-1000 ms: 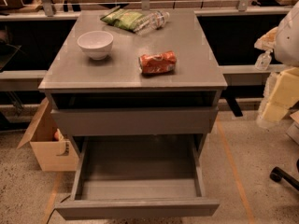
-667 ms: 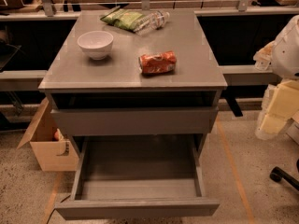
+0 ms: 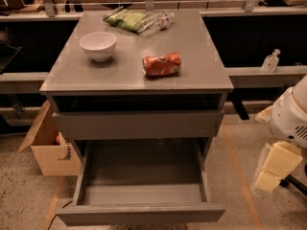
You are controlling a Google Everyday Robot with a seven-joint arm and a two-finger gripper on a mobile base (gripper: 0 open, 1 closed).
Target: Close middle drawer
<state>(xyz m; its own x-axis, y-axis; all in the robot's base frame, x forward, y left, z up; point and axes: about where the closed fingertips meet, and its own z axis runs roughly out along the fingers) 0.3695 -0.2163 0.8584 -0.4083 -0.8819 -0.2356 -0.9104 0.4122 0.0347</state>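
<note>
Looking down at the grey cabinet [image 3: 72, 78], we see the middle drawer [image 3: 141, 213] pulled fully out toward us at the bottom, same as 1 s ago. The gripper [image 3: 274, 169] sits low at the right edge, well apart from the drawer. Vs. the earlier frames it has dropped lower. It's open, not holding anything. On top, the white bowl [image 3: 98, 44] & orange can [image 3: 162, 64] haven't moved.
</note>
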